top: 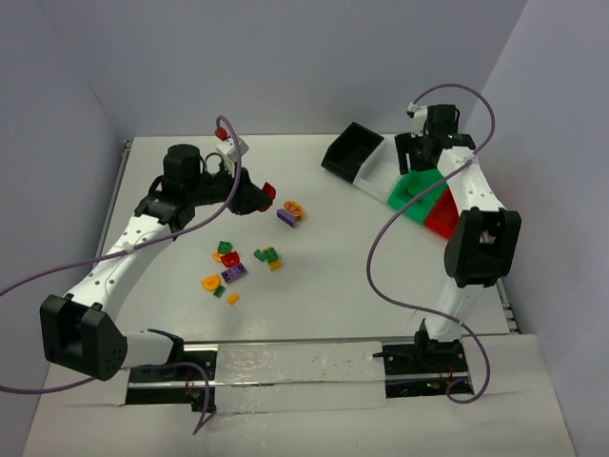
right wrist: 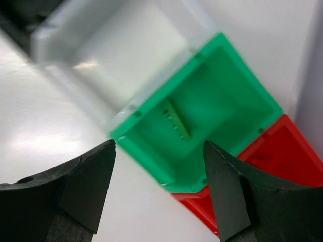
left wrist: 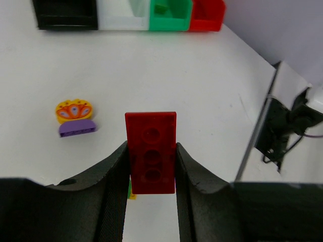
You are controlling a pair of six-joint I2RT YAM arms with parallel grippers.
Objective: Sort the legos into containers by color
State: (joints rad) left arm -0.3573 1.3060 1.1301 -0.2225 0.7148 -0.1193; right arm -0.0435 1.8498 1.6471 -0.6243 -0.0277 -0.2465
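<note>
Top external view: the left gripper (top: 257, 196) reaches over the table (top: 343, 295) with a red brick (top: 269, 190) at its tip. The grip is too small to judge here. Loose legos (top: 233, 268) lie scattered just beside it. The right gripper (top: 422, 157) hangs over the containers (top: 350, 150), and its black fingers are visible. Left wrist view: both fingers (left wrist: 113, 176) press the red brick's long sides, clamping it clear of the table. A yellow piece (left wrist: 131, 194) peeks out behind one finger, mostly hidden. An orange patterned piece (left wrist: 73, 109) touches a purple brick (left wrist: 76, 128). The bins are cut off by the top edge. Right wrist view: the jaws stand wide apart and empty above the green bin (right wrist: 237, 96), where a green piece (right wrist: 175, 124) lies. The white bin (right wrist: 126, 45) is blurred, and the red bin (right wrist: 287, 151) is cropped.
</note>
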